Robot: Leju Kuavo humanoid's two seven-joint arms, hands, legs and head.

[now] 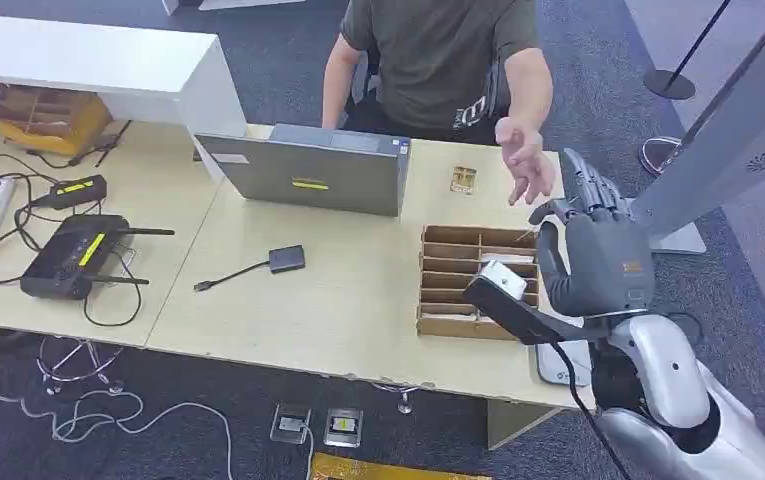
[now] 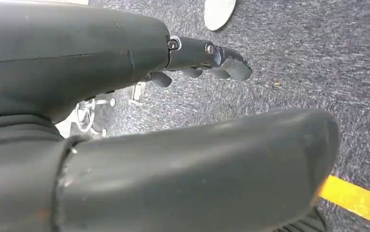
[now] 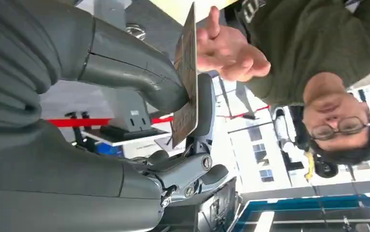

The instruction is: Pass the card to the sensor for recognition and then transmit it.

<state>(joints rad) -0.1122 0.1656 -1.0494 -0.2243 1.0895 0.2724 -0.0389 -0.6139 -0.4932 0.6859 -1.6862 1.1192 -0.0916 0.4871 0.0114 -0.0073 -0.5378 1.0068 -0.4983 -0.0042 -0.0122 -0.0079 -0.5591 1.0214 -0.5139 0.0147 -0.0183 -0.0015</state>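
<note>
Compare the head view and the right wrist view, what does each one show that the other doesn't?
Head view only: the table with the laptop, the wooden tray and the router. Right wrist view only: the card pinched between thumb and fingers, seen edge-on. Both: the right hand raised, and the person's hand reaching toward it.

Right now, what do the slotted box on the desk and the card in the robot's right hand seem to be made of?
The slotted box looks like brown corrugated cardboard, matte: flat dull colour, thin folded dividers. The card, pinched in the right hand, looks thin and stiff, likely plastic or coated board; it stays flat edge-on, brownish, with faint print. Its exact material is unclear.
</note>
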